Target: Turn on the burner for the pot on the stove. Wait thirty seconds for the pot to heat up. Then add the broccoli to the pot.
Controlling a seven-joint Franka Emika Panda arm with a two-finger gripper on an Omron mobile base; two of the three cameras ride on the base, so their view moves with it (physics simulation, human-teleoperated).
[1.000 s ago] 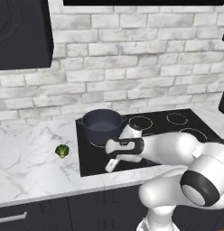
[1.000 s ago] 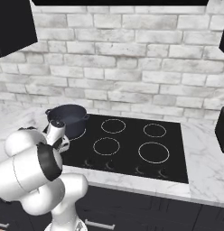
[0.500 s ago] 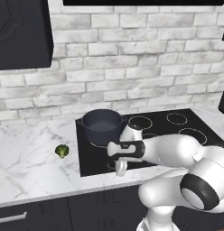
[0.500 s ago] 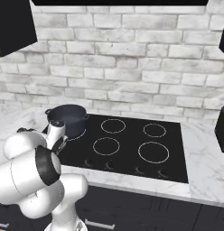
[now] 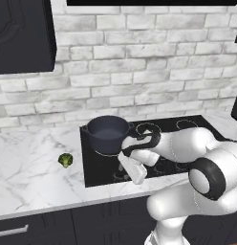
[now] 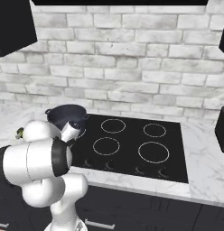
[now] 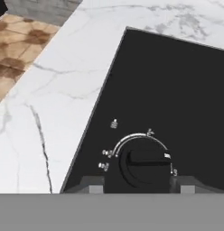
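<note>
On the marble counter (image 5: 29,177) at far left, we find the broccoli (image 5: 66,160), a small green floret lying well apart from everything. To its right, the dark blue-grey pot (image 5: 108,134) stands upright on the rear left burner (image 5: 100,152) of the black glass stove (image 5: 101,168), its two small handles out to the sides. Further right, our tool (image 5: 126,173) hangs at the stove's front edge. In the hand view its fingertips (image 7: 92,184) stand either side of a round black knob (image 7: 143,163); we judge them part-open and cannot tell whether they touch it. The risks, as we see them: fingers this loose could slip round the knob without turning it, and several knobs sit close together, so the wrong ring could heat. The ring under the pot shows no red glow.
</note>
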